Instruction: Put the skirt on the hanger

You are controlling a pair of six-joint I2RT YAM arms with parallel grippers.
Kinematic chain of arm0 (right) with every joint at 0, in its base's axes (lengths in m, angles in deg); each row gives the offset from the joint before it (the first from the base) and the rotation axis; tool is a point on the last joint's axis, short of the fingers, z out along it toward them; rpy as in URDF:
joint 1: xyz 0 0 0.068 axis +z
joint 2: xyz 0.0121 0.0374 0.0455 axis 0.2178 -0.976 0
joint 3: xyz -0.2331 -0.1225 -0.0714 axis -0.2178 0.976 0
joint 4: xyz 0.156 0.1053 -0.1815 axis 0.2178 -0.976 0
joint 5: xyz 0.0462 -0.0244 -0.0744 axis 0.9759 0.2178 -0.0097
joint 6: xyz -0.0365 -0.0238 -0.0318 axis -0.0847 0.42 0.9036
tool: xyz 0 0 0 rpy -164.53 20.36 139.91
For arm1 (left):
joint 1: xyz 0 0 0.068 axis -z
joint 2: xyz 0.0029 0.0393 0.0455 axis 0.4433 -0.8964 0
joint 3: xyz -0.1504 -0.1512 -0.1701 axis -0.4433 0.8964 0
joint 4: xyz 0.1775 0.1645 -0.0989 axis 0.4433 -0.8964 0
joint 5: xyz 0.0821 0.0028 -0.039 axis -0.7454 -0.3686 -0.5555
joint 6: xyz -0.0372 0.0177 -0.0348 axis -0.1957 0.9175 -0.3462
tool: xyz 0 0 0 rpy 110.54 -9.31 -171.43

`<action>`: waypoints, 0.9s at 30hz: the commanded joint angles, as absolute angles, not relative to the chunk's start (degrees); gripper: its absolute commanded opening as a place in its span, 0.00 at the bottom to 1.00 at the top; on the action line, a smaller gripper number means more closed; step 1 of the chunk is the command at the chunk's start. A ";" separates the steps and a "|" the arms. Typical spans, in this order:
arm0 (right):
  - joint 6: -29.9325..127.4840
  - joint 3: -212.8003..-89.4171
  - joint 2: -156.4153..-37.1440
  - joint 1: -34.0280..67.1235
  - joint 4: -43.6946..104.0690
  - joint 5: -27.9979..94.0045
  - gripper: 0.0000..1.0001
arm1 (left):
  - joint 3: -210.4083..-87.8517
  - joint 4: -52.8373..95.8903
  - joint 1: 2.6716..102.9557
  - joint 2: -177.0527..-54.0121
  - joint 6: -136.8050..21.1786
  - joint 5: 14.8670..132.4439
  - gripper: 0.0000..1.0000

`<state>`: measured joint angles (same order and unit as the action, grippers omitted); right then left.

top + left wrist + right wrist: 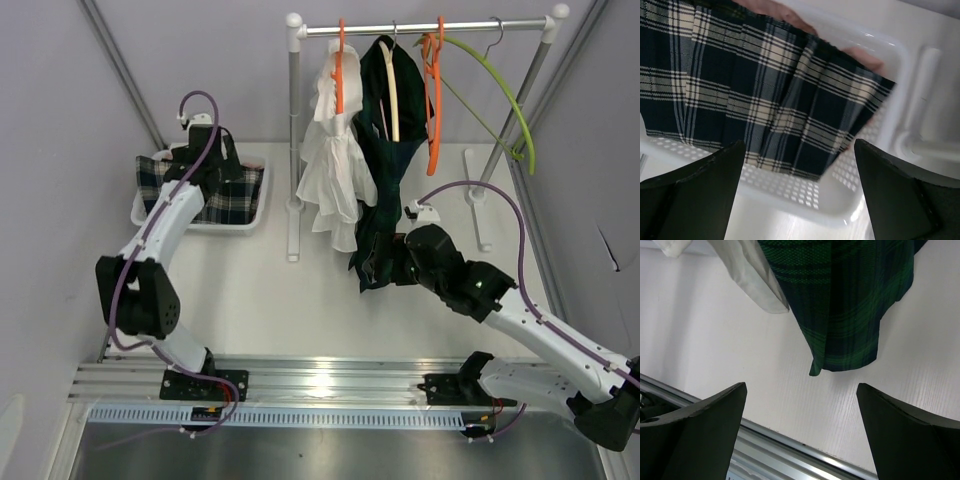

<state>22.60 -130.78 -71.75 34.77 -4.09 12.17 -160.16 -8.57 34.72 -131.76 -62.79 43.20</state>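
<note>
Navy-and-cream check marks the pleated skirt, which lies crumpled in the white basket at about 10 o'clock on the worktop. One corner of it hangs over the basket's rim. The left tool hovers directly over it with its jaws spread wide, one finger to each side of the cloth and neither touching it, so it holds nothing. At 12 to 1 o'clock stands the clothes rack. From its rail hang a white ruffled garment on an orange hanger and, just beside it, a dark green tartan skirt on a cream hanger. Further along are a second orange hanger, bare, and a green hanger, tilted and bare. The tartan skirt's hem drops close to the worktop near the middle. The right tool hovers well above the worktop beside the skirt's lower end, at its 3 to 4 o'clock, with its jaws wide apart. It grips nothing, and the wrist view shows bare worktop between the fingers and the hem.
</note>
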 commanded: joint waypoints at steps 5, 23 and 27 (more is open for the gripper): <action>24.39 -133.04 -73.88 34.27 -1.04 16.31 1.00 | -170.74 -4.40 30.10 -145.66 -62.23 43.24 0.93; 25.18 -131.11 -77.66 33.30 1.34 18.68 1.00 | -176.72 -7.03 28.86 -159.57 -63.64 44.82 0.57; 24.83 -131.11 -77.49 33.30 1.16 18.86 0.99 | -176.89 -7.82 28.86 -158.52 -63.37 45.53 0.17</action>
